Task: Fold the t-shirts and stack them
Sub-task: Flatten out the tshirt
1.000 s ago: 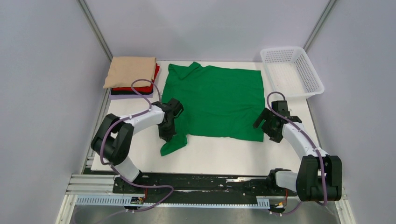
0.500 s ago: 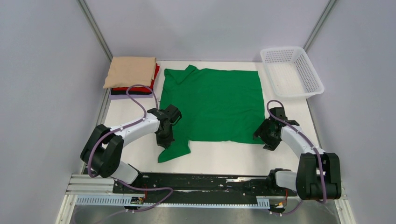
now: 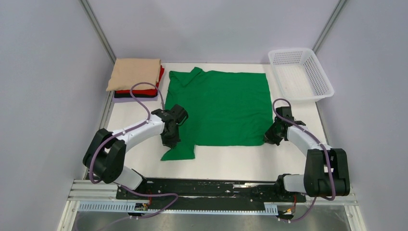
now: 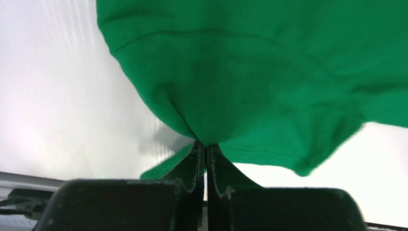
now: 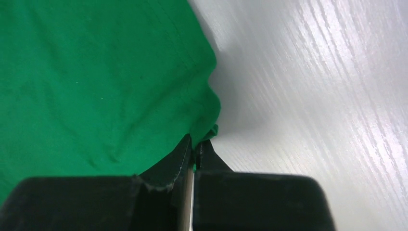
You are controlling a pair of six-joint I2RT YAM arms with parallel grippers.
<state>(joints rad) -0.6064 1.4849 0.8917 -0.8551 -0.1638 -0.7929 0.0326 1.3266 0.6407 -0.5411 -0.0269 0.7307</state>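
A bright green t-shirt lies spread on the white table, one sleeve hanging toward the near left. My left gripper is shut on the cloth at that sleeve; in the left wrist view its jaws pinch a fold of the green t-shirt at the left gripper. My right gripper is shut on the shirt's near right corner, seen in the right wrist view with green cloth nipped at the right gripper. Folded t-shirts form a stack at the back left: beige on top, red and a dark one below.
A white plastic mesh basket stands at the back right corner of the table. Grey walls close in the left, right and back. A black rail carrying both arm bases runs along the near edge.
The right gripper moved in to the shirt's near right corner and shut on it. The left gripper, still shut, drew the shirt's left side nearer and flatter.
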